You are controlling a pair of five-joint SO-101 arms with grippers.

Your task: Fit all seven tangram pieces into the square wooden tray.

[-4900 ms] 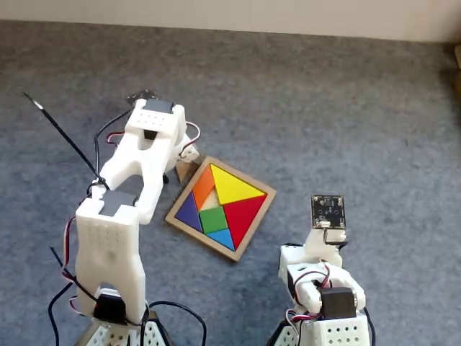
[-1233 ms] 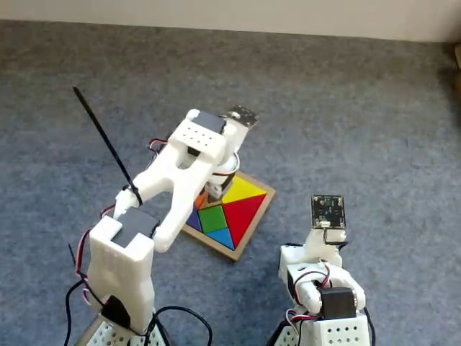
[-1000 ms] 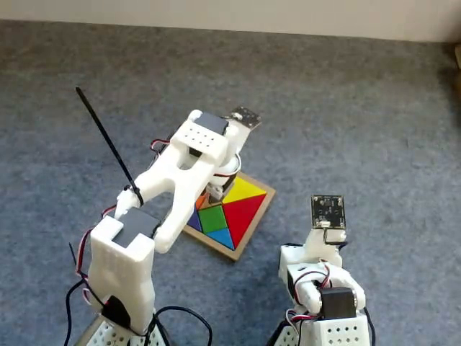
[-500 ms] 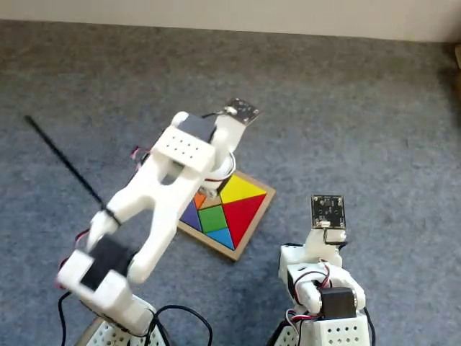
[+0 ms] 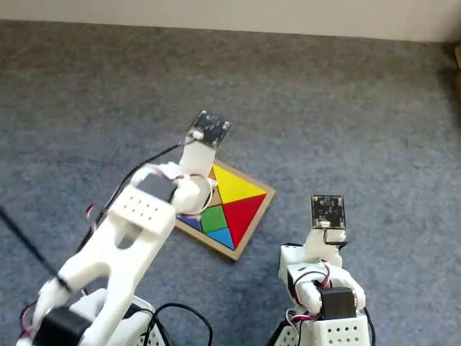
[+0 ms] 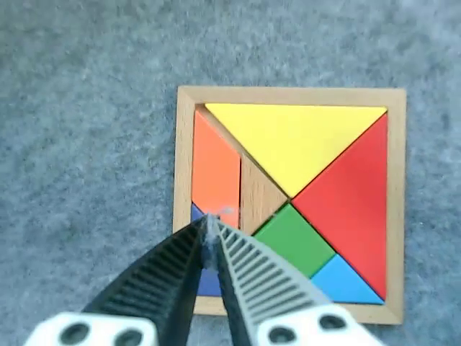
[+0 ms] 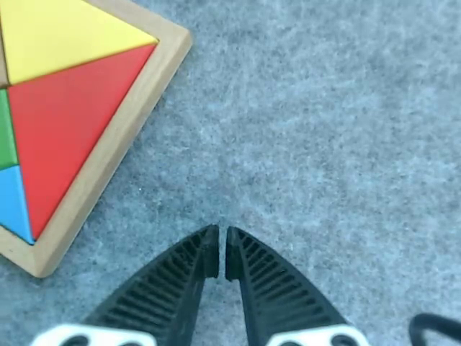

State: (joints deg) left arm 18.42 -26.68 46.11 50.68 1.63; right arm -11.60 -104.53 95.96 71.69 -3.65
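The square wooden tray [image 6: 288, 92] lies on grey carpet. It holds a yellow triangle [image 6: 295, 133], a red triangle [image 6: 353, 198], an orange parallelogram [image 6: 215, 169], a green square [image 6: 292, 241], a light blue triangle [image 6: 342, 281] and a dark blue piece [image 6: 209, 282]. A wood-coloured triangle [image 6: 258, 194] sits between orange and green. My left gripper [image 6: 211, 223] is shut and empty above the tray's orange and dark blue corner. My right gripper [image 7: 216, 252] is shut over bare carpet beside the tray [image 7: 117, 137]. From above, the tray [image 5: 254, 226] lies between both arms.
Grey carpet surrounds the tray on all sides. The left arm [image 5: 137, 216] leans over the tray's left part in the high view. The right arm [image 5: 324, 288] is folded near its base at the front right. A pale wall edge runs along the far side.
The left arm came from the tray's left side over the tray, then drew back toward its base and rose. The tan piece beside the tray is gone. The right arm stayed still.
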